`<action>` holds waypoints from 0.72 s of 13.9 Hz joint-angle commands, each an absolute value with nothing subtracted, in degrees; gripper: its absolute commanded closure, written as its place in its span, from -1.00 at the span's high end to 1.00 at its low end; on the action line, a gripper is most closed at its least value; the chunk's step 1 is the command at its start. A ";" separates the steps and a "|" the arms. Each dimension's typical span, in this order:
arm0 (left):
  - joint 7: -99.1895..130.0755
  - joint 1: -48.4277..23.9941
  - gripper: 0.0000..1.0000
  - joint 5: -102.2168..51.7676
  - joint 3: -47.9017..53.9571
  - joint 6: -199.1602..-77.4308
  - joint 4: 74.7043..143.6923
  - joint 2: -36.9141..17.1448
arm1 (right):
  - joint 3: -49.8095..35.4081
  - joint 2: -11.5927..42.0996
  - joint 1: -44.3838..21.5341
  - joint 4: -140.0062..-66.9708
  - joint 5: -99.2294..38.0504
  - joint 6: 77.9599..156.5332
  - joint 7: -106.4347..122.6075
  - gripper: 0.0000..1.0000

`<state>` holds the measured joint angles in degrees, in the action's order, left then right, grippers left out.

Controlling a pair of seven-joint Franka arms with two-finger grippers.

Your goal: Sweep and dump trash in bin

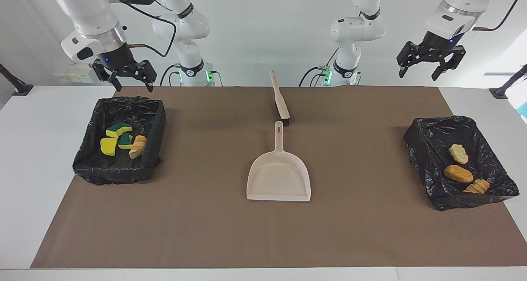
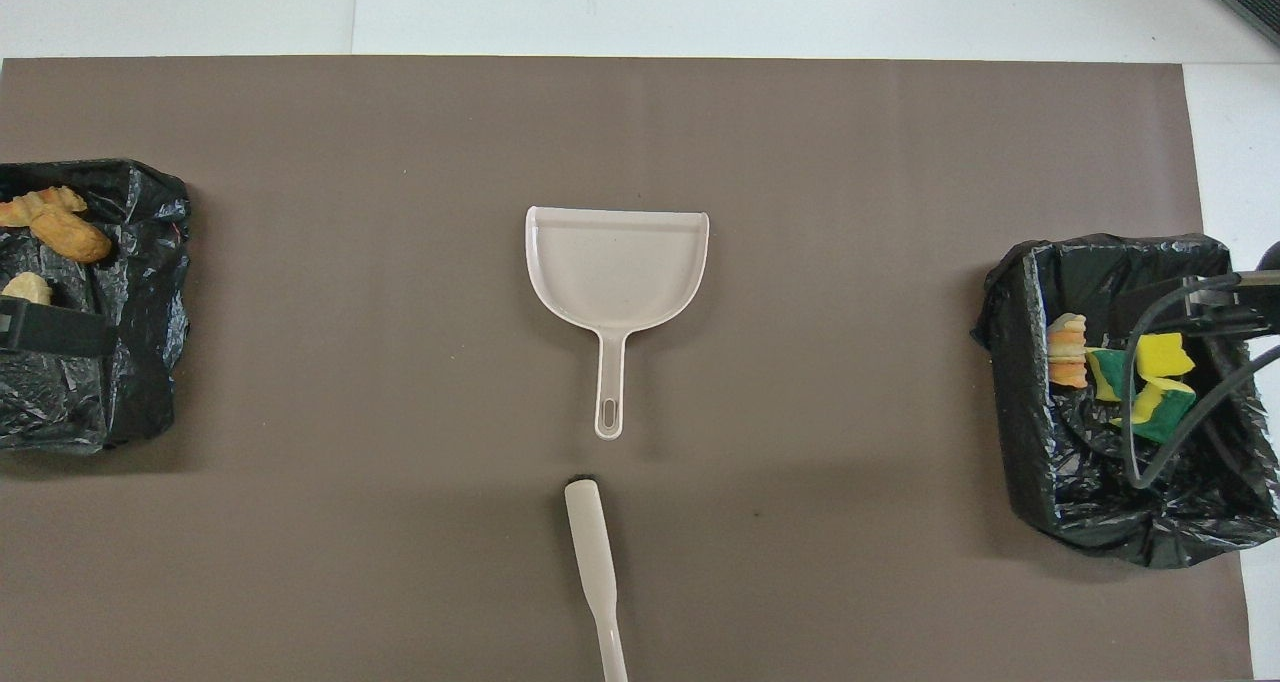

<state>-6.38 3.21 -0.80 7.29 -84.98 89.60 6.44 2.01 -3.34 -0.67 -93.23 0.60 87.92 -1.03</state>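
Note:
All the trash I see lies in two black-lined bins. The bin [image 1: 158, 120] at the right arm's end holds yellow-green sponge chunks [image 1: 109, 146] and one orange bread lump [image 1: 138, 146]; these also show in the overhead view [image 2: 1160, 357]. Three bread lumps [image 1: 458, 173] lie in the bin [image 1: 420, 145] at the left arm's end. My right gripper [image 1: 134, 85] hangs open and empty high above its bin's rim on the robots' side. My left gripper [image 1: 424, 69] is open and empty, raised high over the table edge near its bin.
A beige dustpan [image 1: 278, 178] lies flat mid-table on the brown mat, its handle pointing toward the robots. A beige brush [image 1: 280, 97] lies just nearer the robots, in line with that handle. In the overhead view, cables [image 2: 1180, 362] cross the sponge bin.

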 commanded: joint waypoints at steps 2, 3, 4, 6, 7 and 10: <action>-5.89 2.37 1.00 -1.41 6.94 -85.78 91.05 7.29 | 1.93 -4.13 -0.53 -94.39 -0.35 88.77 -1.76 1.00; -5.98 2.37 1.00 -1.41 6.94 -85.78 91.49 7.47 | 1.93 -4.13 -0.53 -94.39 -0.35 88.77 -1.76 1.00; -5.89 2.37 1.00 -1.41 6.94 -85.78 91.49 7.47 | 1.93 -4.13 -0.53 -94.39 -0.35 88.77 -1.76 1.00; -5.63 2.46 1.00 -1.14 6.94 -84.82 90.88 7.30 | 1.93 -4.13 -0.53 -94.39 -0.35 88.77 -1.76 1.00; -5.28 2.46 1.00 -1.06 6.94 -84.03 90.79 7.29 | 2.02 -4.13 -0.53 -94.39 -0.35 88.77 -1.76 1.00; -5.01 3.34 1.00 -1.05 6.59 -84.55 90.88 7.38 | 1.93 -4.13 -0.53 -94.39 -0.35 88.77 -1.76 1.00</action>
<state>-5.94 3.25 -0.85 7.26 -84.62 89.96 6.44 2.01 -3.34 -0.67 -93.23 0.60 87.92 -1.03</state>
